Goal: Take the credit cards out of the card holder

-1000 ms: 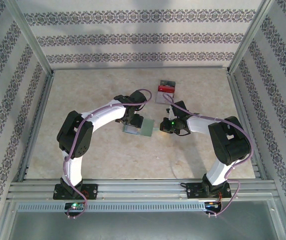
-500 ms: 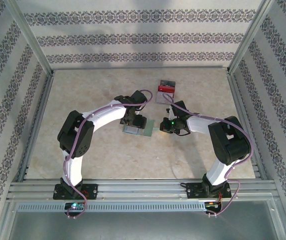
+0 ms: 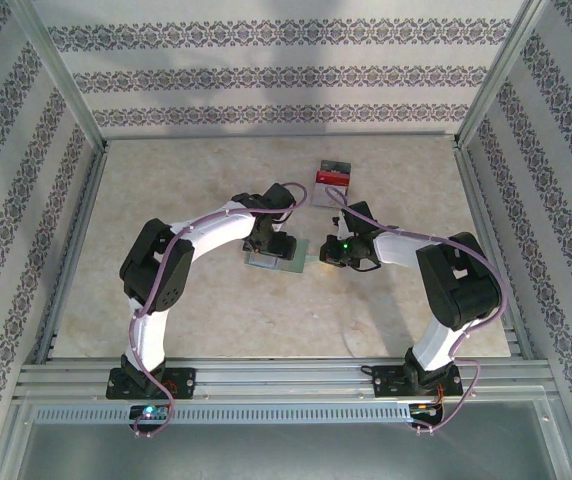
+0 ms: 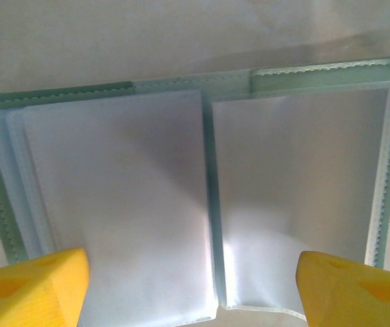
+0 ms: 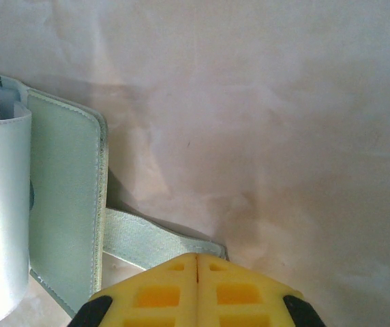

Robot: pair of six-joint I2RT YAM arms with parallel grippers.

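**Operator:** Card holder: construction and position?

**Technician:** The card holder lies opened flat at the centre of the table. It has a mint-green stitched cover with rounded corners. Inside are frosted translucent plastic sleeves, uniformly pale. A red, grey and dark stack of cards lies just above it in the top view.

**Operator:** End effectors?

**Technician:** The left gripper is spread wide, with a yellow fingertip at each lower corner. The right gripper is closed at the holder's strap. Whether it pinches the strap cannot be told.

Card holder on table, card stack behind.
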